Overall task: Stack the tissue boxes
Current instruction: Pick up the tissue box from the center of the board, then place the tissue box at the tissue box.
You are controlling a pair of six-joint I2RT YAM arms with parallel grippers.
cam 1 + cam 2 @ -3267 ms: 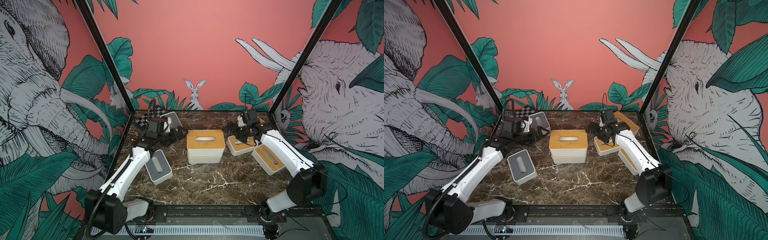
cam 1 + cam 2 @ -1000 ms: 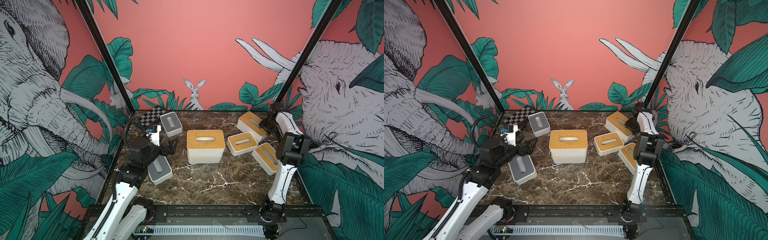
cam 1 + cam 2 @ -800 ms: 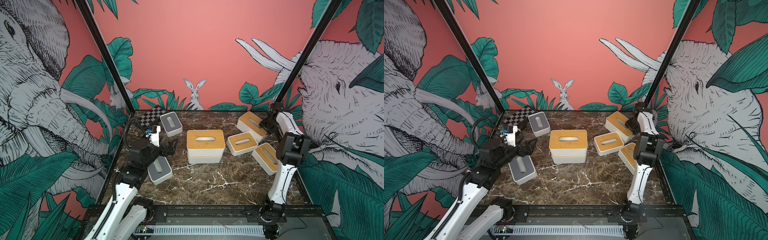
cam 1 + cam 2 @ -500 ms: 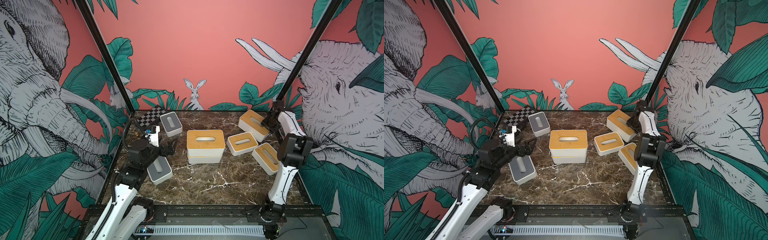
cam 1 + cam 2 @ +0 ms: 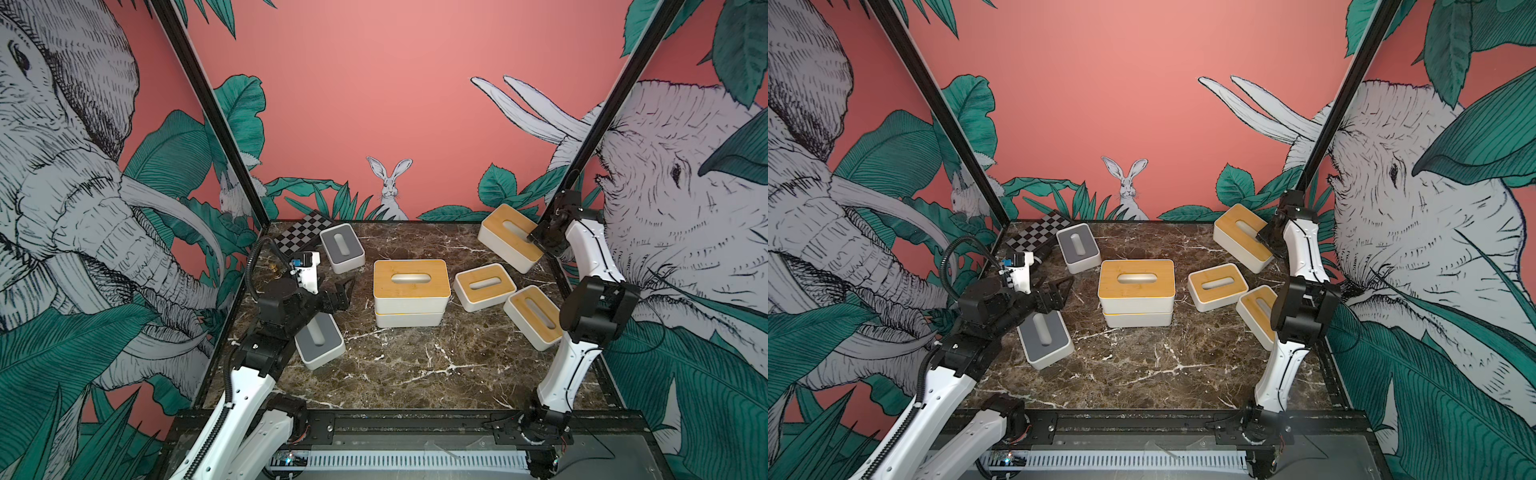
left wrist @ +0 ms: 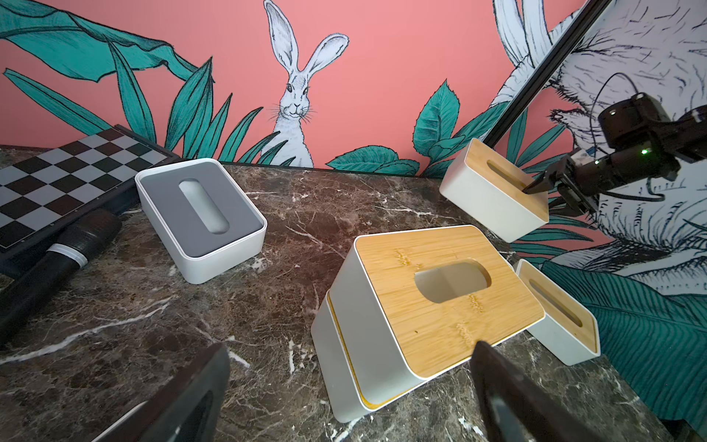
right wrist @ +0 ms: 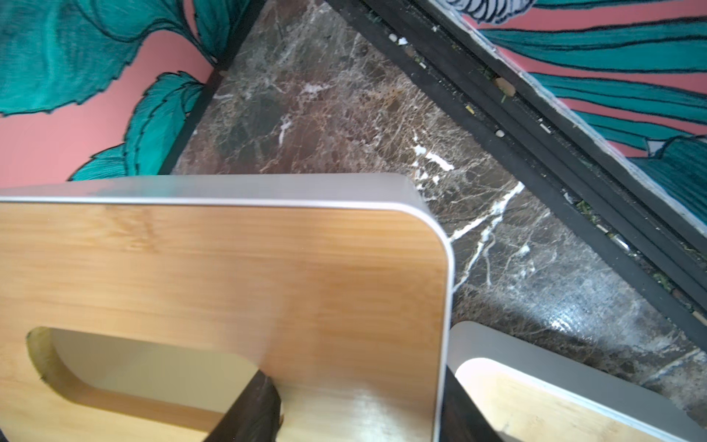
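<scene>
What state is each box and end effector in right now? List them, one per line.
Left end effector, open, empty.
Right end effector, shut on the far wooden-lid box.
Far wooden-lid box, gripped and tilted.
Large wooden-lid box, stacked on the yellow-lid box.
Small wooden-lid boxes, flat on the table, unstacked.
Grey boxes, flat on the table, unstacked.

Left end effector [image 5: 345, 294] agape, right end effector [image 5: 539, 245] pinching bamboo-lidded box [image 5: 494, 220]
</scene>
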